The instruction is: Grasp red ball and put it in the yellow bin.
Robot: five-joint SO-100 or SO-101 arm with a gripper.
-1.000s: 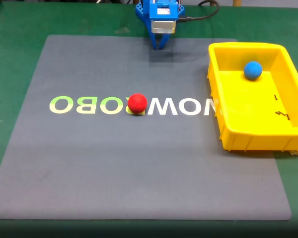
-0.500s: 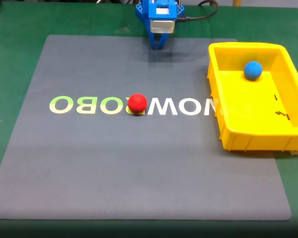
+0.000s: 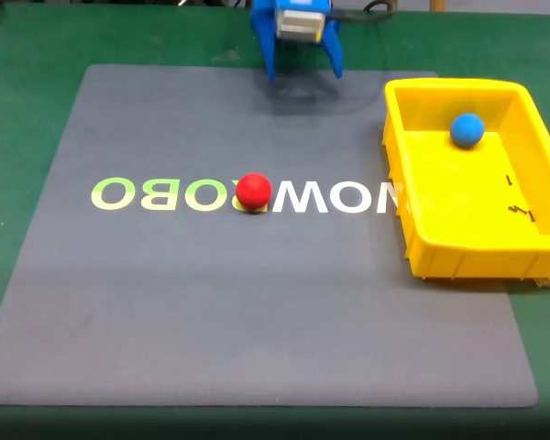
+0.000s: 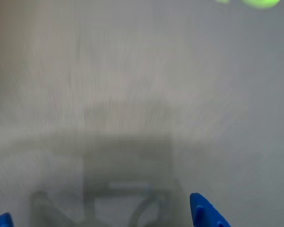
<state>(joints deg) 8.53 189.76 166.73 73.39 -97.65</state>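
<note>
- Fixed view: even, diffuse overhead light, moderately bright; colours saturated, focus sharp across the grey mat.
- Soft shadow on the mat directly beneath the gripper.
- Bottom edge darkens.
- Wrist view: heavy motion blur, streaked; washed-out grey. Broad soft shadow between the blue fingertips.

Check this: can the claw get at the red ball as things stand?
Probably yes. The open claw sits at the mat's far edge, and only bare mat lies between it and the red ball.
</note>
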